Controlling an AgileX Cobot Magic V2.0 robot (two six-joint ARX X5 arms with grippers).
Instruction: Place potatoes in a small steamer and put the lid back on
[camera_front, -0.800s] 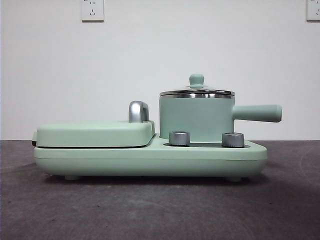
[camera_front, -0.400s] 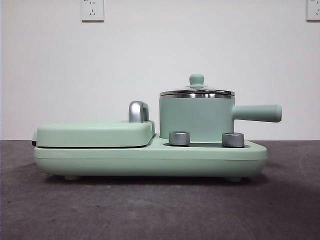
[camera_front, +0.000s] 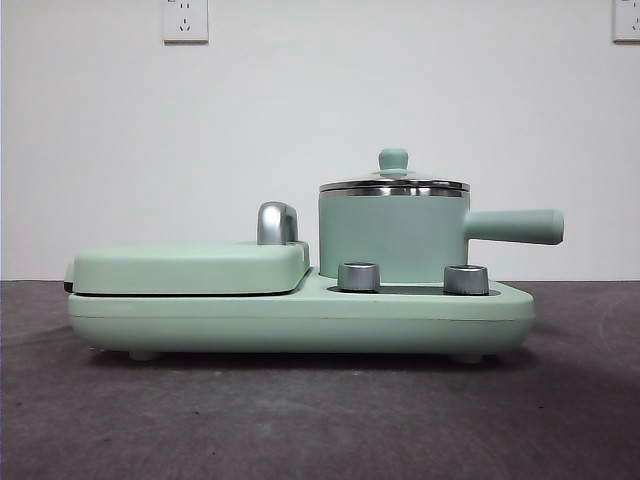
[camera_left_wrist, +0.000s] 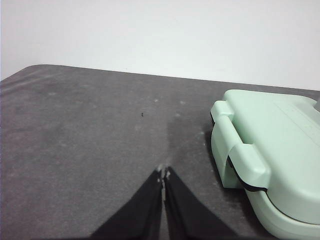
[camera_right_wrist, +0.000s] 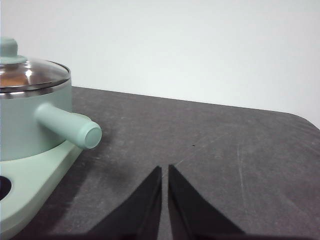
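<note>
- The left end effector (camera_left_wrist: 163, 173) hangs over bare dark grey desk (camera_left_wrist: 80, 140), its two black jaws clenched tip to tip with nothing between them; the flat mint green hinged griddle (camera_left_wrist: 272, 150) lies at about its 2 o'clock, apart from it.
- In the front view, the closed griddle (camera_front: 190, 268) takes up the left half of a mint green appliance base (camera_front: 300, 320), with a curved chrome latch (camera_front: 277, 222) standing at its right end.
- Two round steel dials (camera_front: 359, 276) sit on the front of the base, below the pot.
- The small steamer (camera_front: 392, 240), a mint green cylindrical pot with a shiny steel rim, stands upright on the right half of the base; its long straight mint handle (camera_front: 515, 226) points to 3 o'clock.
- The lid (camera_front: 394, 184), a round clear glass disc with a steel rim and a small mint knob (camera_front: 393, 160), sits flat on the steamer's rim.
- The potatoes (camera_right_wrist: 12, 79) show only as an orange-brown patch through the glass in the right wrist view, inside the steamer.
- The right end effector (camera_right_wrist: 165, 171) hovers over bare desk, jaws nearly closed with a thin gap, gripping nothing; the steamer's handle is at about its 10 o'clock, not touching.
- Two white wall sockets (camera_front: 185, 20) are on the wall behind.
</note>
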